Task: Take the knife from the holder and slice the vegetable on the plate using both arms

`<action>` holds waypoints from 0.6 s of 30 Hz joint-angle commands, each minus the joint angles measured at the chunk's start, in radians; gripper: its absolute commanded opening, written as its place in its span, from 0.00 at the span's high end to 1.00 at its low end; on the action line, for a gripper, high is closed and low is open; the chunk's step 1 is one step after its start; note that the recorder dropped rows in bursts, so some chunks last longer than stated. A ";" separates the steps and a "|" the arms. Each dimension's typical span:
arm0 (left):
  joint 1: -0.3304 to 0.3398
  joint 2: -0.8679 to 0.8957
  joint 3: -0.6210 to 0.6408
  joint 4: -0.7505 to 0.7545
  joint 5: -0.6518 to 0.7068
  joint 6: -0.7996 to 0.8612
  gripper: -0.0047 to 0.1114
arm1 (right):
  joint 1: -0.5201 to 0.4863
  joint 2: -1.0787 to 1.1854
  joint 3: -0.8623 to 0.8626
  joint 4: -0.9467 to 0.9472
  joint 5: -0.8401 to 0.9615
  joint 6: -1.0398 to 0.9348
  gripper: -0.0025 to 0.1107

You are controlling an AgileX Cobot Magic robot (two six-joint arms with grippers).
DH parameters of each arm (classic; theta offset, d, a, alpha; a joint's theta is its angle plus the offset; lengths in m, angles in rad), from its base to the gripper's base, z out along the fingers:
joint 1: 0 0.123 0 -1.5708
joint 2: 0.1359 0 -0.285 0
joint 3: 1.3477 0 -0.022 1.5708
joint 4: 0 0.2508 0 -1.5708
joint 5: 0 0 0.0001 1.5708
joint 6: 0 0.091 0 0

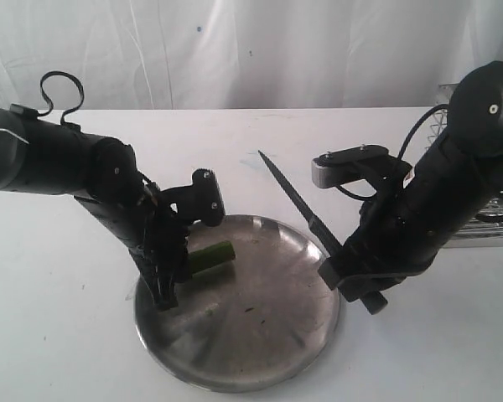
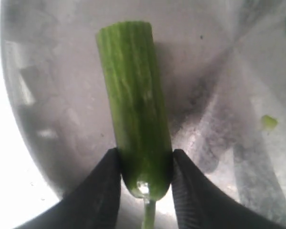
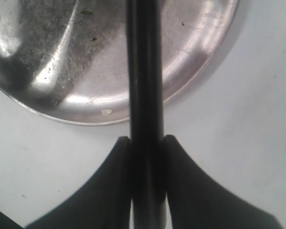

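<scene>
**Listener:** What does the vegetable look like, and where is it?

**Operator:** I see a short green piece of cucumber (image 2: 136, 109) with faint lengthwise ridges. One end is cut flat, and a thin stem sticks out of the rounded end. It lies on the left part of a round shiny steel plate (image 1: 260, 352), which sits on a white surface (image 1: 59, 352). My left tool (image 2: 145, 176) is clamped on the cucumber's stem end, one black finger (image 2: 102, 191) touching each side.

**Listener:** And the knife?

**Operator:** The knife (image 1: 298, 201) is slim and all black, with a pointed blade. My right tool (image 3: 145, 176) is closed on its handle, over the plate's right rim. The blade slants up and away, its tip above the surface beyond the plate. The wire holder (image 1: 490, 226) stands at the far right, mostly hidden behind my right arm (image 1: 453, 193).
</scene>
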State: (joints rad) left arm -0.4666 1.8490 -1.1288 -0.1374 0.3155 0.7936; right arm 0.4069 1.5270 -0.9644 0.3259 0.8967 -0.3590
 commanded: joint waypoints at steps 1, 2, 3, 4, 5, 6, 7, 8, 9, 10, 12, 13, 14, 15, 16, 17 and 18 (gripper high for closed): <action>0.001 -0.044 -0.001 -0.122 0.046 -0.009 0.96 | 0.001 -0.008 -0.005 -0.010 -0.017 0.002 0.98; 0.001 -0.039 -0.001 -0.133 0.049 -0.009 0.96 | 0.001 -0.008 -0.005 -0.010 -0.020 0.002 0.98; 0.001 -0.026 0.001 -0.146 0.051 -0.009 0.96 | 0.001 -0.008 -0.003 -0.012 -0.030 0.002 0.98; 0.001 -0.021 0.001 -0.146 0.051 -0.009 0.95 | 0.001 -0.008 0.001 -0.012 -0.032 0.002 0.98; 0.001 -0.017 0.001 -0.147 0.053 -0.009 0.92 | 0.001 -0.008 0.001 -0.014 -0.032 0.002 0.98; 0.001 -0.012 0.001 -0.152 0.068 -0.009 0.85 | 0.001 -0.008 0.001 -0.014 -0.032 0.002 0.98; 0.001 -0.009 0.001 -0.160 0.086 -0.009 0.79 | 0.001 -0.008 0.001 -0.014 -0.038 0.002 0.98; 0.001 0.003 0.001 -0.172 0.110 -0.005 0.71 | 0.001 -0.008 0.001 -0.014 -0.041 0.002 0.98; 0.001 0.014 0.001 -0.174 0.122 -0.005 0.65 | 0.001 -0.008 0.001 -0.014 -0.043 0.002 0.98; 0.001 0.026 0.001 -0.174 0.124 -0.005 0.59 | 0.001 -0.008 0.001 -0.014 -0.043 0.002 0.98; 0.001 0.023 0.001 -0.174 0.120 -0.005 0.50 | 0.001 -0.008 0.001 -0.014 -0.043 0.002 0.98; 0.001 0.016 -0.001 -0.174 0.119 -0.005 0.48 | 0.001 -0.008 0.001 -0.014 -0.043 0.002 0.98; 0.001 0.008 -0.001 -0.174 0.119 -0.005 0.46 | 0.001 -0.008 0.001 -0.014 -0.043 0.002 0.98; 0.001 -0.003 -0.001 -0.174 0.116 -0.005 0.44 | 0.001 -0.008 0.001 -0.014 -0.043 0.002 0.98; 0.001 -0.014 -0.001 -0.174 0.114 -0.005 0.42 | 0.001 -0.008 0.001 -0.014 -0.043 0.002 0.98; 0.001 -0.031 -0.001 -0.172 0.111 -0.005 0.41 | 0.001 -0.008 0.001 -0.014 -0.043 0.002 0.98; 0.001 -0.052 -0.001 -0.165 0.108 -0.005 0.40 | 0.001 -0.008 0.001 -0.014 -0.043 0.002 0.98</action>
State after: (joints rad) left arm -0.4666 1.8513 -1.1288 -0.2952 0.4160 0.7936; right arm 0.4069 1.5270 -0.9644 0.3124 0.8577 -0.3590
